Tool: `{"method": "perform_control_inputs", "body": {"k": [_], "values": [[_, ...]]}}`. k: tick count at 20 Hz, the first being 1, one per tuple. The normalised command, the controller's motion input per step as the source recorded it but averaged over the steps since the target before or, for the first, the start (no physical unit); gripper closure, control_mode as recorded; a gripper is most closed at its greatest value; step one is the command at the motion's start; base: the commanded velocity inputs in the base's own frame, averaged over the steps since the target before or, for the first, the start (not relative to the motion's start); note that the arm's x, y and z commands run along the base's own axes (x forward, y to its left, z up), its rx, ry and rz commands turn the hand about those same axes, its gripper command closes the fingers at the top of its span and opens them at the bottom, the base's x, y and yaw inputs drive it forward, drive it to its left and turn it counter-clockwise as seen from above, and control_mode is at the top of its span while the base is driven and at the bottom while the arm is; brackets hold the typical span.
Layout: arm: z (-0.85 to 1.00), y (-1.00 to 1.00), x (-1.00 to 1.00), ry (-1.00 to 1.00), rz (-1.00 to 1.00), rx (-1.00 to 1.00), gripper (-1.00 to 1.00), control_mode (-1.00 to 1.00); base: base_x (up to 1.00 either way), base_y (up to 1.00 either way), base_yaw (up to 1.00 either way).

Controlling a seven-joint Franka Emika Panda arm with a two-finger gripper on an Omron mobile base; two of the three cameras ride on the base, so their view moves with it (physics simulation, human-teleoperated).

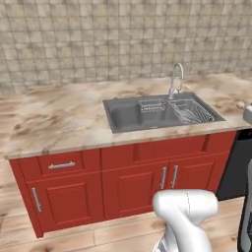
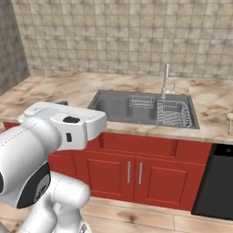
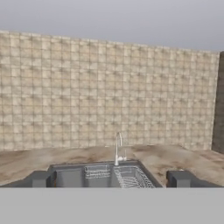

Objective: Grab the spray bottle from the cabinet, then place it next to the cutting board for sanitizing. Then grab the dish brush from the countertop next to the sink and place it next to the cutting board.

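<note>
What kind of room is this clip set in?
A rendered kitchen, most likely a home one: a dark grey sink with a curved chrome tap set in a beige marbled countertop, red base cabinets below and a tiled wall behind.

Beige tiled wall (image 1: 98,39), red base cupboards (image 1: 123,182) with steel handles, pale wood-plank floor (image 1: 98,236).

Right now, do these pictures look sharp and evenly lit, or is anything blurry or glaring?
Left base view: flat, even light, no hard shadows; the sink and its tap look slightly soft. Right base view: the arm close to the camera looms large, with a soft sheen. Hand view: grainy, wall tiles smeared; the tool's tips are blurred dark blocks.
</note>
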Motion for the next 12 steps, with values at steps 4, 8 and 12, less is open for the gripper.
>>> {"method": "perform_control_inputs", "body": {"k": [4,8,12], "values": [[0.00,0.00,0.00,0.00,0.00,0.00,-1.00,1.00,0.37,-1.00,0.00],[0.00,0.00,0.00,0.00,0.00,0.00,-1.00,1.00,0.79,-0.84,0.00],[0.00,0.00,0.00,0.00,0.00,0.00,-1.00,1.00,1.00,-0.30,0.00]]}}
